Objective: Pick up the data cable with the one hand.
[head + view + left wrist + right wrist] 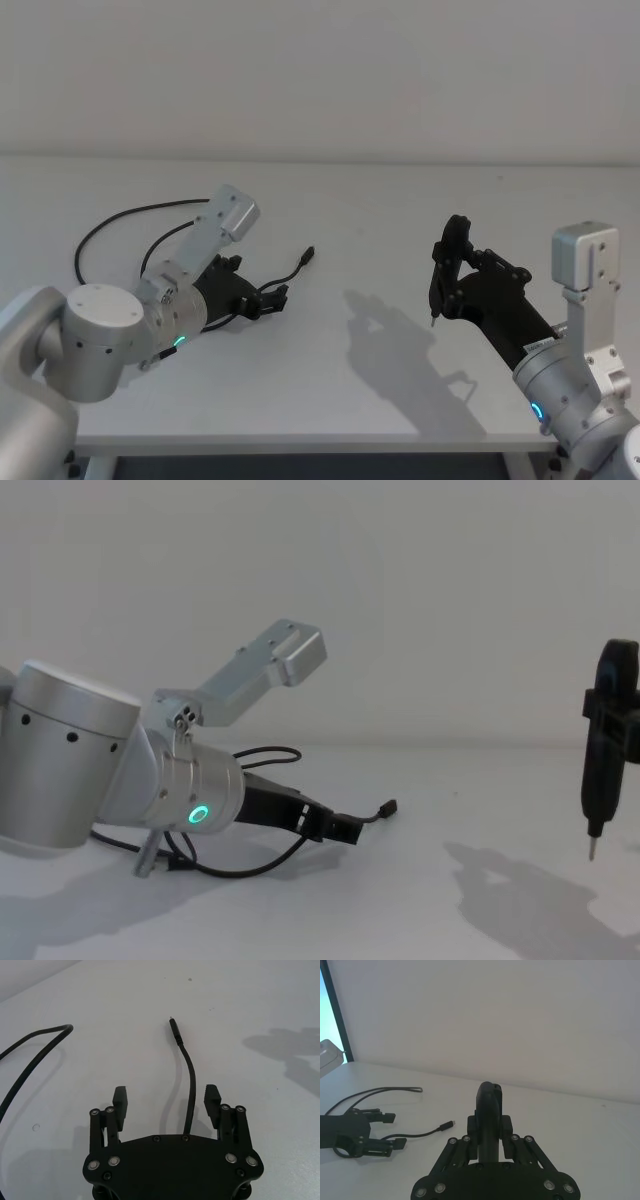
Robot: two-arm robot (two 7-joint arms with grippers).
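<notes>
Left pincer (166,1094) low, spread astride data cable (189,1067) — right pincer (490,1127) parked, raised.

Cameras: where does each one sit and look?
Head view: up high, looking down at the table, data cable, left gripper, right gripper.
Chest view: lower, looking across; left arm large, right gripper at right edge.
Left wrist view: on that wrist, over open jaws, along the data cable.
Right wrist view: on that wrist, facing the wall, jaws shut on a black tool.
Head and chest share the data cable.
</notes>
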